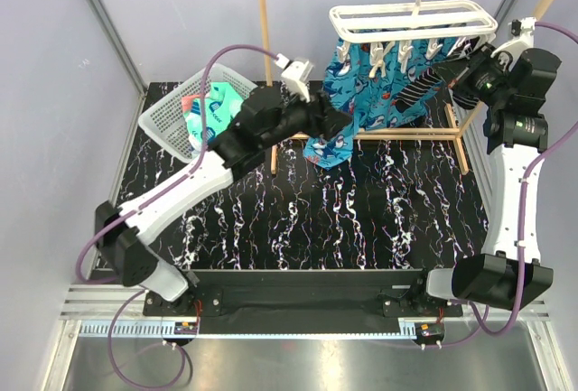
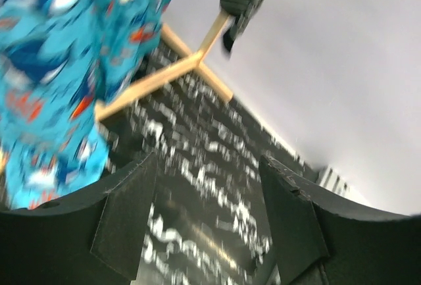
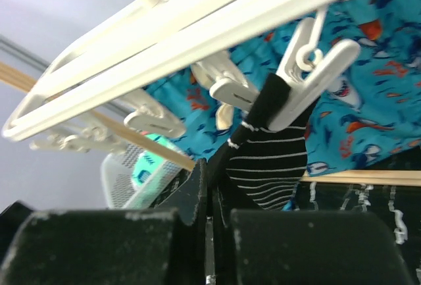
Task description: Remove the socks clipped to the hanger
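Note:
The white slatted hanger (image 1: 414,21) hangs by its hook from the wooden rack's top rail. A black-and-white striped sock (image 1: 417,89) dangles from one of its clips. In the right wrist view that sock (image 3: 276,160) is pinched at its top by a white clip (image 3: 314,77) under the hanger (image 3: 197,28). My right gripper (image 3: 212,189) is shut on the sock's lower left edge; it shows at the hanger's right end as right gripper (image 1: 447,75). My left gripper (image 1: 348,125) is open and holds nothing, left gripper (image 2: 207,216) over the dark mat.
A blue shark-print cloth (image 1: 361,93) hangs behind the sock, close to my left gripper. The white mesh basket (image 1: 163,122) at the back left holds a teal sock (image 1: 215,107) and a coral one (image 1: 189,102). The wooden rack's foot (image 2: 164,74) crosses the mat.

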`<state>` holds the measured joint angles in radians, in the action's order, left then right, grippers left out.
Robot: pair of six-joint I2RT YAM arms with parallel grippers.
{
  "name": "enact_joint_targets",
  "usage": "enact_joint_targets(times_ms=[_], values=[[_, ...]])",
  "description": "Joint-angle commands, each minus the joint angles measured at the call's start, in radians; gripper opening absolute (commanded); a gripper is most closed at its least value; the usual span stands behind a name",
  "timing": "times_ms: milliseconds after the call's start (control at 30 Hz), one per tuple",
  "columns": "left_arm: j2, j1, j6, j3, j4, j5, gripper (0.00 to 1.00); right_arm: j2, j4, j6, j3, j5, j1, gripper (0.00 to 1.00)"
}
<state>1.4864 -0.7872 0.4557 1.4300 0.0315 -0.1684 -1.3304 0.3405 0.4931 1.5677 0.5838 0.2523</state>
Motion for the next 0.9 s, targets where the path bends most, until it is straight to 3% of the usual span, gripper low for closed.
enact_joint_targets(times_ms=[0, 400, 767, 867], values=[[0.087, -0.033, -0.049, 0.141, -0.172, 0.05, 0.68, 0.031, -0.081, 0.09, 0.034, 0.115, -0.004, 0.0], [0.342, -0.101, -0.167, 0.36, -0.289, 0.057, 0.7, 0.056, -0.072, 0.134, 0.043, 0.178, -0.011, 0.0], [0.491, -0.113, -0.193, 0.533, -0.26, 0.052, 0.69, 0.077, -0.103, 0.179, -0.012, 0.225, -0.01, 0.0], [0.506, -0.115, -0.198, 0.547, -0.249, 0.061, 0.43, 0.079, -0.087, 0.176, -0.014, 0.222, -0.01, 0.0]])
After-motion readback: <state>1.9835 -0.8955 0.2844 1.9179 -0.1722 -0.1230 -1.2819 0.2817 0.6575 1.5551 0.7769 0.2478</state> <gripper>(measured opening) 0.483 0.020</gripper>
